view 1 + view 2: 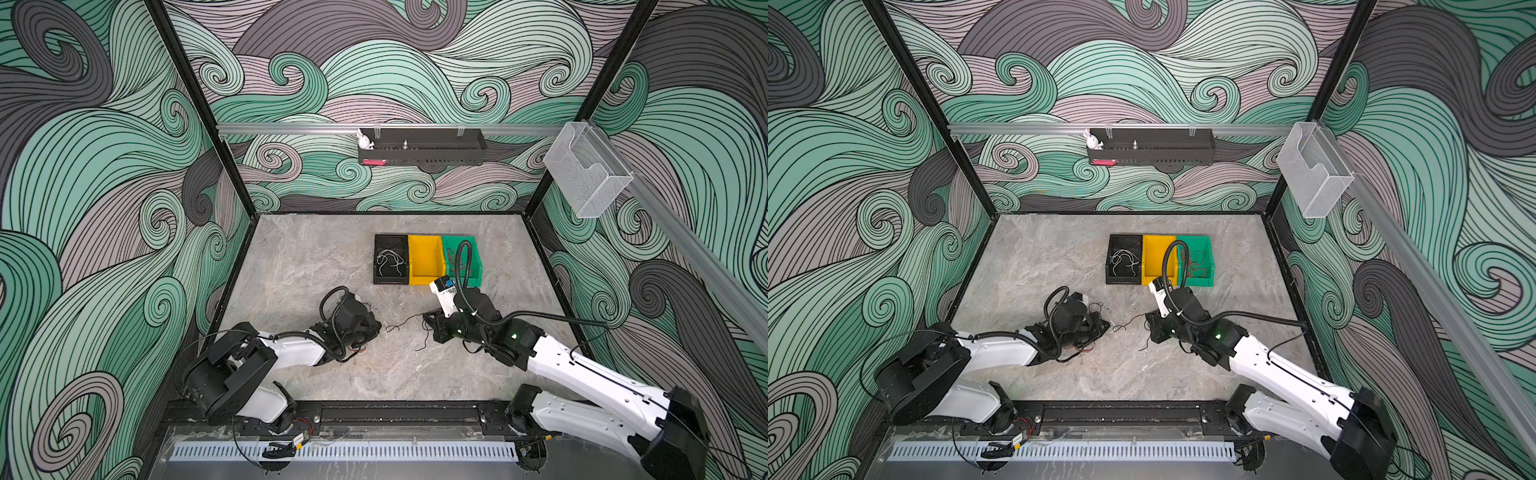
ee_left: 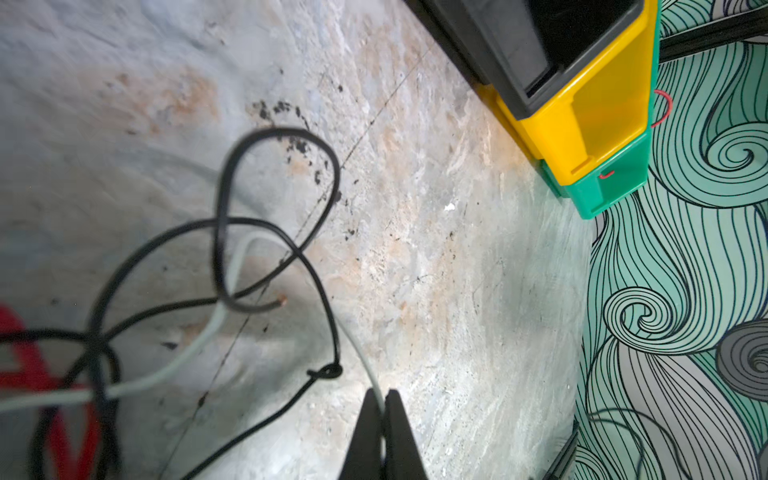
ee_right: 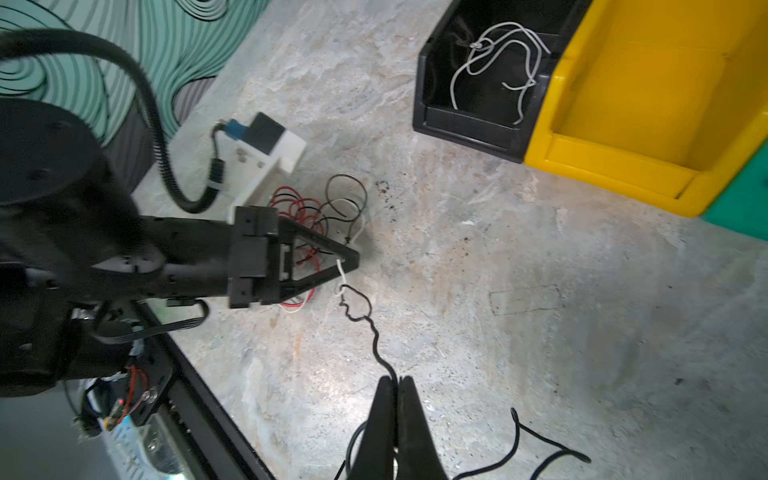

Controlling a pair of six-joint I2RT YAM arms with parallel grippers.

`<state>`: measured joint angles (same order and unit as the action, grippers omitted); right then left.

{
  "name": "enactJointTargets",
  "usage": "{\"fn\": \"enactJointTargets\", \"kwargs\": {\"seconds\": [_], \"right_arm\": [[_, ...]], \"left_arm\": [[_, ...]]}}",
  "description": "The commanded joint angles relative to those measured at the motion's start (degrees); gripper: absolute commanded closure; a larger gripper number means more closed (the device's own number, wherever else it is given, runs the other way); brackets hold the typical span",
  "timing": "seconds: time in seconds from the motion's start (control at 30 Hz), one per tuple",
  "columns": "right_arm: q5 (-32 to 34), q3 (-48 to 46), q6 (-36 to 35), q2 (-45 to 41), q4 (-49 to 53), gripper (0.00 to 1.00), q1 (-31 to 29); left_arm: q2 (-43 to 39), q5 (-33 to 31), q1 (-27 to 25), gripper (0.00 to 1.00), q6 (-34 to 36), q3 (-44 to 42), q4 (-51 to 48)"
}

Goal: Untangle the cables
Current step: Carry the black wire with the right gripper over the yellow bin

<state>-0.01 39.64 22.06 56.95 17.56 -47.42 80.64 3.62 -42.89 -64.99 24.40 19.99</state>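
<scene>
On the stone-patterned table (image 1: 332, 374), the cables (image 3: 299, 208) lie heaped beneath the left gripper (image 3: 353, 259), clamped on a white cable (image 2: 218, 324), as the right gripper (image 3: 397, 380), clamped on a black cable (image 3: 374, 345), would best pull slowly, sparing the knot (image 3: 343, 291).

cables (image 1: 409, 321) on table (image 1: 311, 257) between left gripper (image 1: 376, 328) and right gripper (image 1: 428, 320) | bins (image 1: 424, 281) in row behind both

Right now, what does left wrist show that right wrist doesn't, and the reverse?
Left wrist only: a black cable's bare copper end, red wire ends poking over the green bin. Right wrist only: right gripper shut on a black cable, white cables inside the black bin. Both: left gripper shut on the white cable, yellow bin.
</scene>
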Motion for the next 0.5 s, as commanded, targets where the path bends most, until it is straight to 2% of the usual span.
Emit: {"fn": "enactJointTargets", "kwargs": {"seconds": [0.0,0.2,0.47], "right_arm": [[6.69,0.2,-0.41,-0.75,1.74,1.0,1.1],[9.24,-1.13,0.81,-2.31,2.74,1.0,6.35],[8.99,-0.38,-0.17,-1.35,2.63,1.0,8.9]], "left_arm": [[-2.95,-2.62,-0.18,1.0,1.23,-0.65,-2.9],[-5.7,-3.06,-0.17,1.0,2.69,-1.2,-5.85],[-6.98,-1.83,-0.17,1.0,4.69,-1.51,-8.06]]}}
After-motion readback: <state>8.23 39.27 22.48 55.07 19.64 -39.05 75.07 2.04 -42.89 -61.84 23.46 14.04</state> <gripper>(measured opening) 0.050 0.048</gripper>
